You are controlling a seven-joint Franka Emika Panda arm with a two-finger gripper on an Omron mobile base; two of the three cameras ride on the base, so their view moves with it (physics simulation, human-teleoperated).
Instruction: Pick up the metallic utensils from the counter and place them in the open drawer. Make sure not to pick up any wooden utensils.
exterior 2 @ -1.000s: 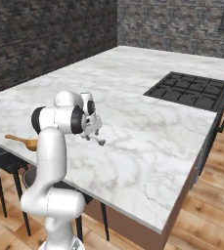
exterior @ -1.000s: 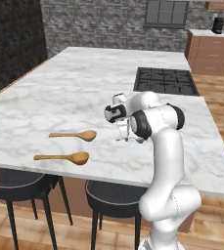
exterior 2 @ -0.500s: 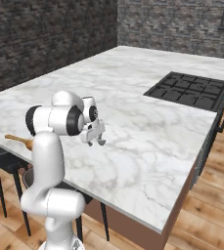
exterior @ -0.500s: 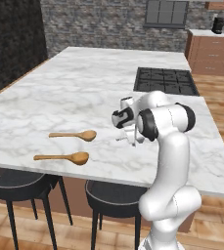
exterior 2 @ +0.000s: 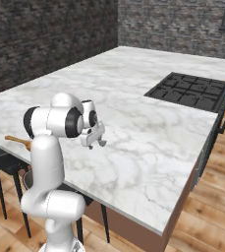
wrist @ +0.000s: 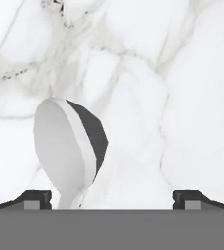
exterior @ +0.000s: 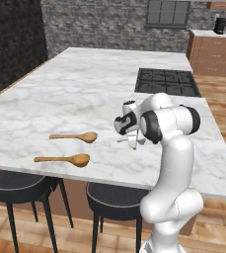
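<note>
Lying on the white marble bench (exterior: 85,94), a silver spoon (wrist: 64,151) shows its bowl just ahead of the hand (wrist: 111,197), whose two fingertips (wrist: 35,197) stand wide apart with nothing between them. The spoon sits toward one fingertip rather than midway. In the base views the hand (exterior: 130,141) hangs low over the bench near its front edge, with two wooden spoons (exterior: 72,137) lying apart to its left, well clear. The step looks like the approach to a first pick. Next, the hand likely needs to centre over the spoon, lower, and close on it.
</note>
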